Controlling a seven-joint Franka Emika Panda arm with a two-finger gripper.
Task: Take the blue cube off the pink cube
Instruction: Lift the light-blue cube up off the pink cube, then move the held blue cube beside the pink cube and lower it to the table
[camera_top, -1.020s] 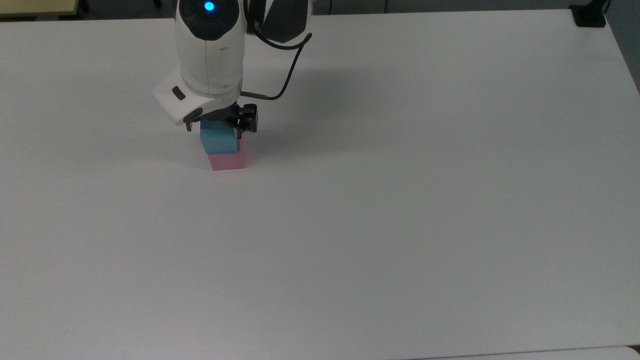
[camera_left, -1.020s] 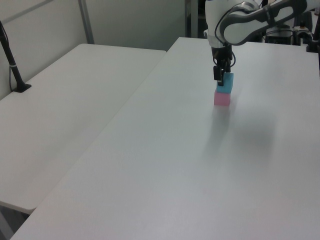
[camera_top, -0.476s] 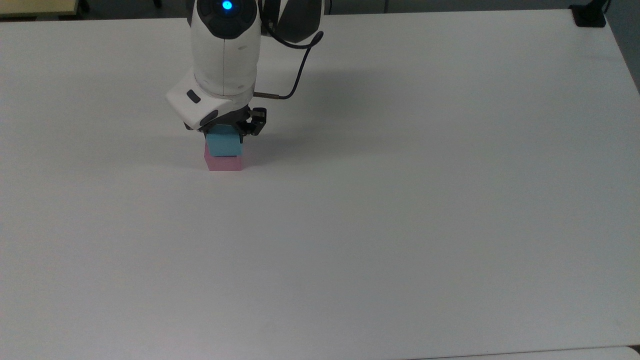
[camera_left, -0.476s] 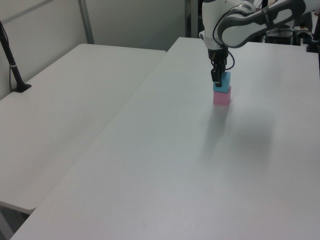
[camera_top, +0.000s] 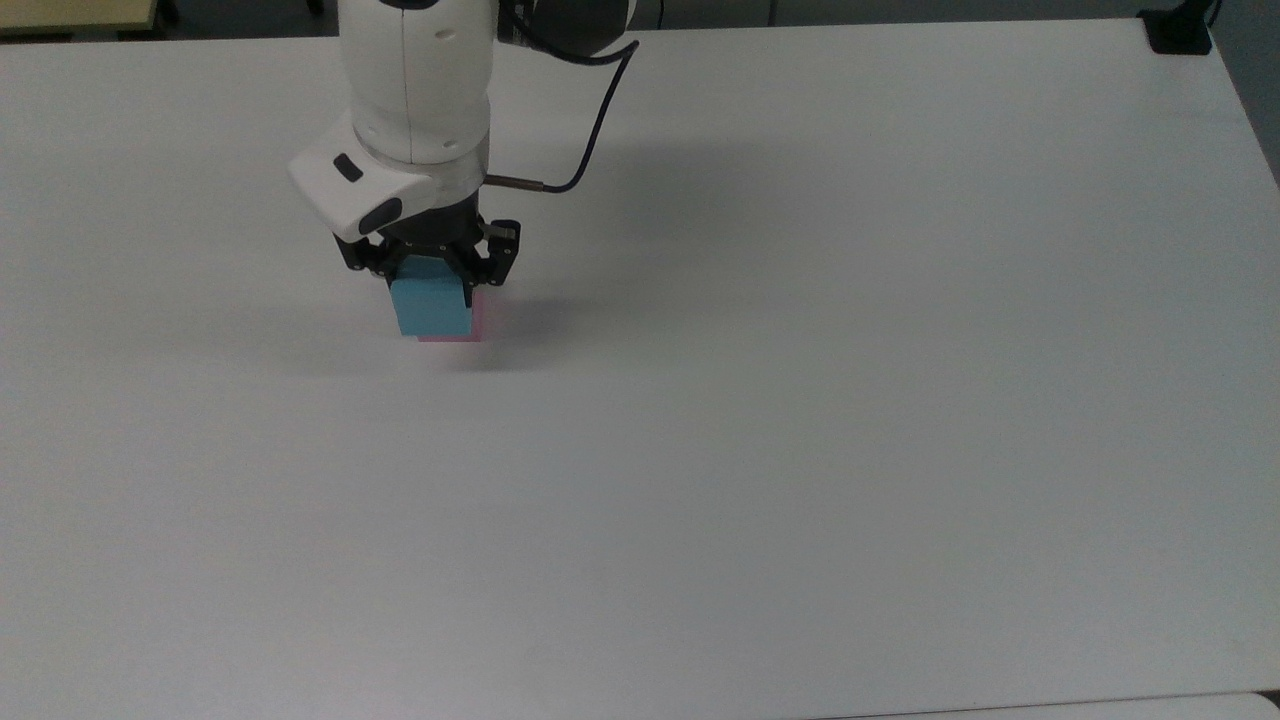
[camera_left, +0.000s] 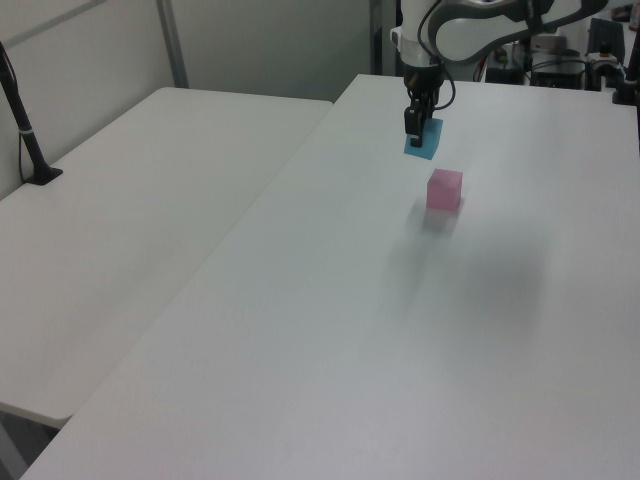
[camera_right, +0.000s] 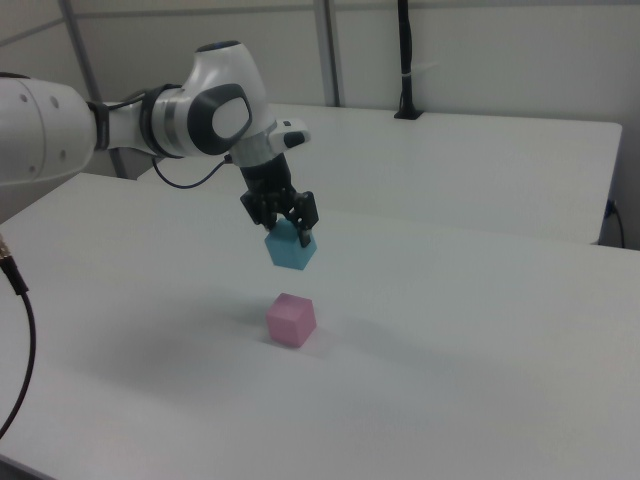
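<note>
The blue cube (camera_right: 291, 249) is gripped between the fingers (camera_right: 303, 221) of the gripper (camera_right: 284, 223), which are clenched on its upper part, and it is held in the air. In the right view it is seen at about 12 o'clock from the pink cube (camera_right: 291, 319), well apart from it. The pink cube is left alone on the white table (camera_right: 480, 340). In the top view, most of the pink cube (camera_top: 478, 318) is covered by the blue cube (camera_top: 431, 308).
</note>
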